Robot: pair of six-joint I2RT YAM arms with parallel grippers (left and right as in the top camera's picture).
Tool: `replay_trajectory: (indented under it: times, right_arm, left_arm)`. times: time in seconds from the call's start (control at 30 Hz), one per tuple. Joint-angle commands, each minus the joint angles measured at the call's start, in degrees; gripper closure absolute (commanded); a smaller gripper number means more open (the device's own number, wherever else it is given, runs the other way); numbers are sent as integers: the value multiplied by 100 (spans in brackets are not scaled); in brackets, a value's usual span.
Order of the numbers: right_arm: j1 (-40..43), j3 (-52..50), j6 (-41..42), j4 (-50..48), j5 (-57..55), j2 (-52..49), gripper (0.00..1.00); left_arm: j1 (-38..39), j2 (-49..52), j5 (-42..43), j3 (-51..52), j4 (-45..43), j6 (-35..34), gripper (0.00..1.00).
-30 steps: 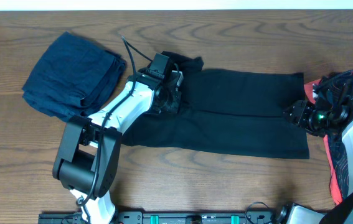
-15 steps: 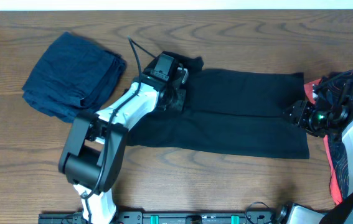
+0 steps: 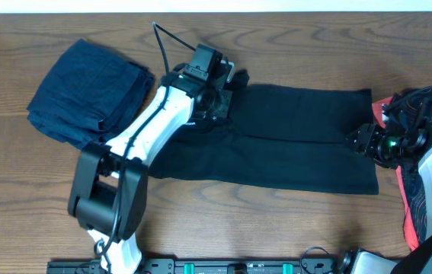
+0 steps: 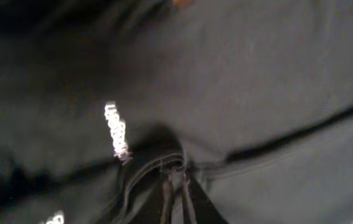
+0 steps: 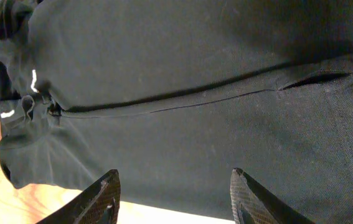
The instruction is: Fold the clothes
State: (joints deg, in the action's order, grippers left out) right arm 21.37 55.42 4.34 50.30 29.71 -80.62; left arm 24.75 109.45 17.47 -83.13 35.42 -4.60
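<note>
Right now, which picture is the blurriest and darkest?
Left wrist view: dark and blurry, pressed close to the black shirt, only its white logo standing out. Right wrist view: sharp and evenly lit. Overhead view: clear, soft light on the table.

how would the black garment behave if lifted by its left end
Probably floppy: the black garment lies flat, bunched at its left end, so it should sag. Likely light, being thin cloth. Pushed, it would probably wrinkle, not slide.
</note>
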Motion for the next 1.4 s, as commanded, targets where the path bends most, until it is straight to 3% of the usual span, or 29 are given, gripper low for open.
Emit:
replay_trajectory:
  times: [0.0,0.17,0.53,0.8,1.37]
  right_arm:
    - [-2,79,31,7,2,59,45]
    - [-2,76,31,-17,-46,59,44]
    - [-2,76,33,-13,-103,59,44]
    - [-2,76,35,-11,-103,59,44]
    - [-2,76,35,7,-103,59,44]
  left_arm:
    - [-31,-83,-516,-15,782,138,91]
    - [-83,-79,-953,509,1163,90,94]
    - [-107,-17,-966,1606,-575,122,93]
    - [-155,140,-1414,1598,-1344,286,94]
    - [-210,-138,-1539,1082,-1676,498,93]
